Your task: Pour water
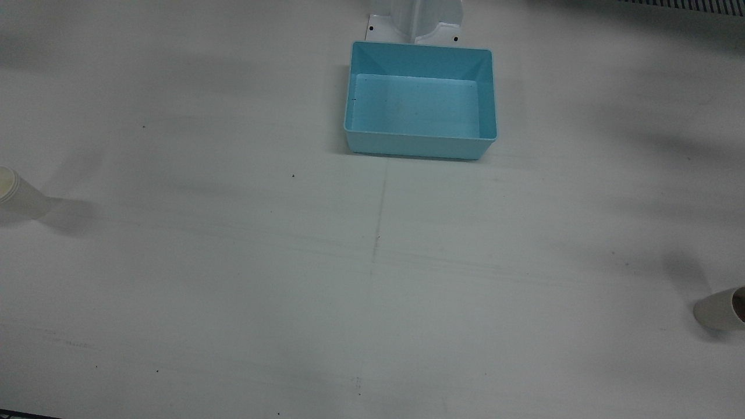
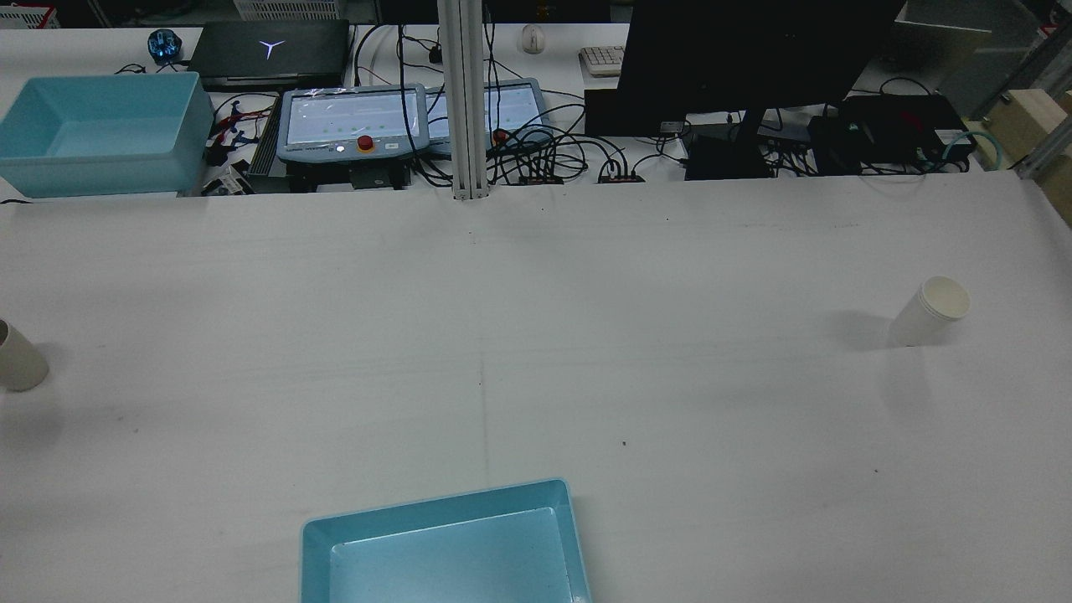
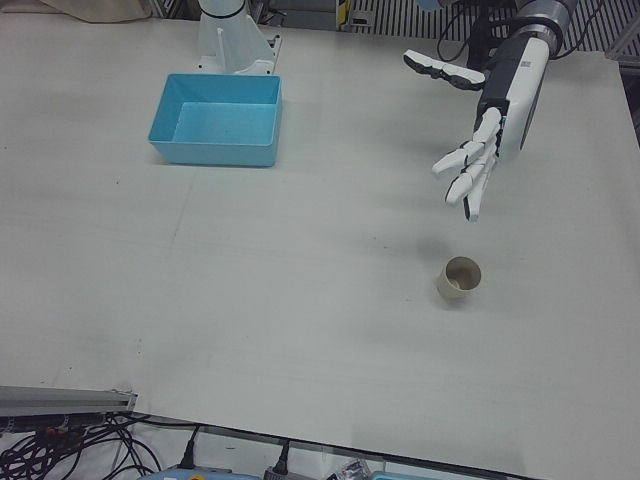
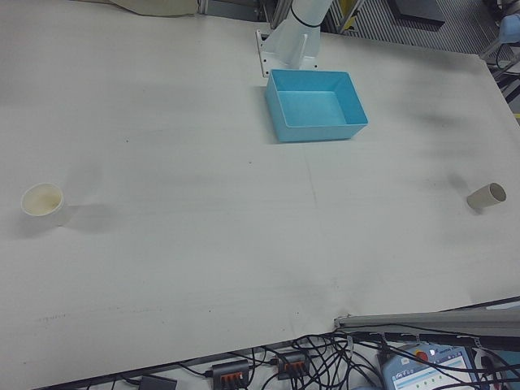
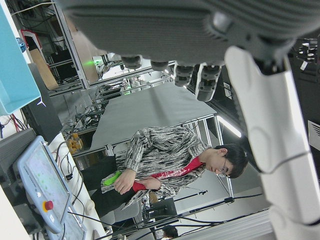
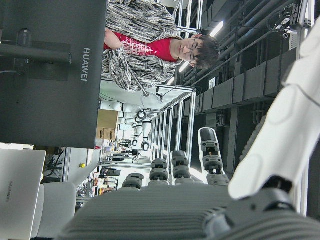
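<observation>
Robotics lab, not home. Wide white work table (image 2: pixel 536 335), behind it two grey teach pendants with red emergency button (image 2: pixel 353 124), black laptop (image 2: pixel 268 52), black monitor (image 2: pixel 737 59), many tangled black cables (image 2: pixel 569 151). Aluminium frame post (image 2: pixel 465 100). Person in patterned jacket (image 5: pixel 160 165) among metal racks.

The left hand (image 3: pixel 478 150) is showing white segmented fingers (image 3: pixel 470 175) with dark gaps at the joints, a white boxy palm with a black face, and a grey wrist cuff above (the right hand (image 6: pixel 210 200) is looking alike, white with grey).
</observation>
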